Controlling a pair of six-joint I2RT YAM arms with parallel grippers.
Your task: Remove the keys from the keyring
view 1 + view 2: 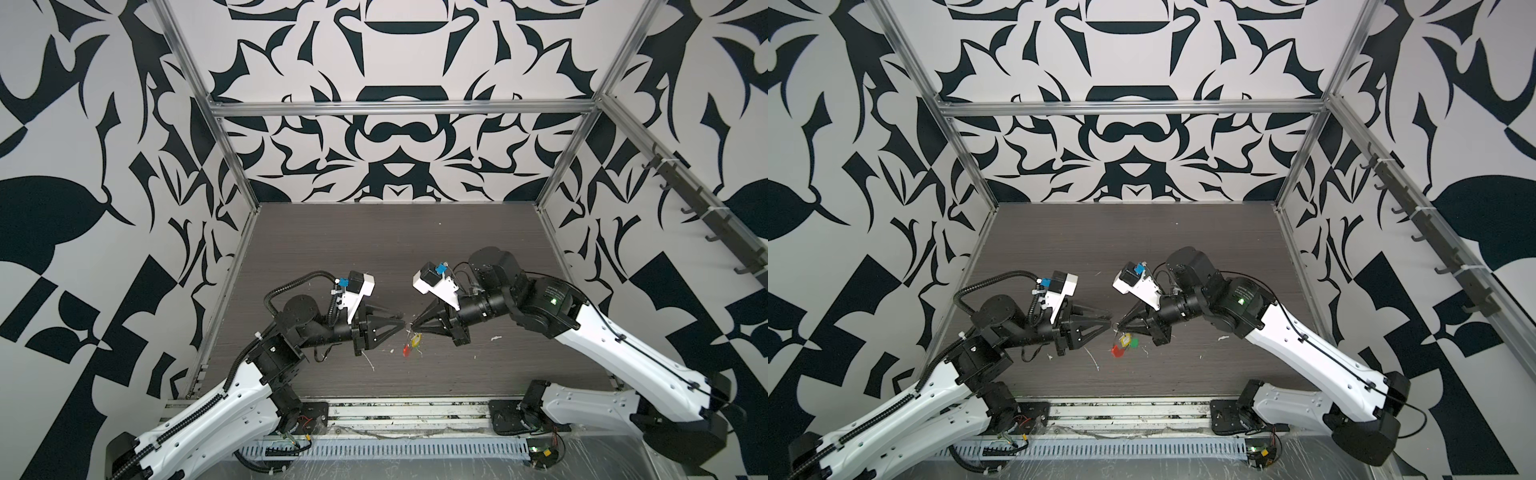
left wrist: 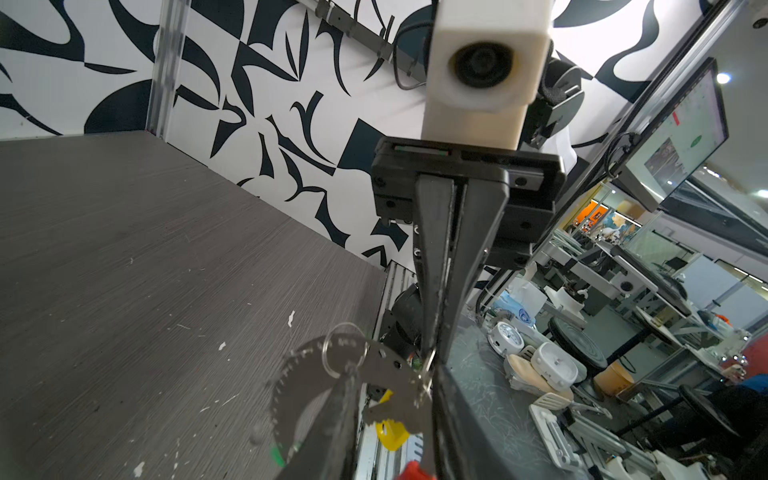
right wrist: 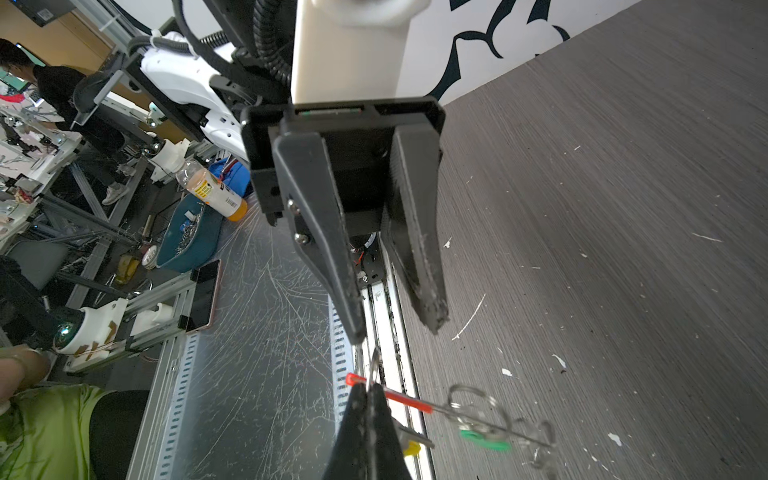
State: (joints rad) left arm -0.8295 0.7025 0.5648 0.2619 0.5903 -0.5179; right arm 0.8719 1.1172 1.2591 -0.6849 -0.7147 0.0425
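In both top views my two grippers meet tip to tip above the table's middle. My right gripper [image 3: 369, 390] is shut on the keyring [image 2: 386, 365], a thin silver hoop with a perforated arc and a red key [image 3: 399, 399]. The ring hangs below the tips [image 1: 1119, 345]. On it hang the keys: a red one, a yellow one [image 1: 1124, 340] and a green one [image 1: 1134, 343]. The green key [image 3: 486, 440] sits farther along the wire from the red key. My left gripper [image 3: 397, 332] is open, its fingertips just short of the ring's top, with the arc showing between its fingers [image 2: 332, 428].
Small white scraps [image 1: 496, 337] litter the dark wood-grain table [image 1: 374, 249]. Aluminium frame posts and patterned walls close in the left, right and back. A rail and slotted cable duct [image 1: 395, 449] run along the front edge.
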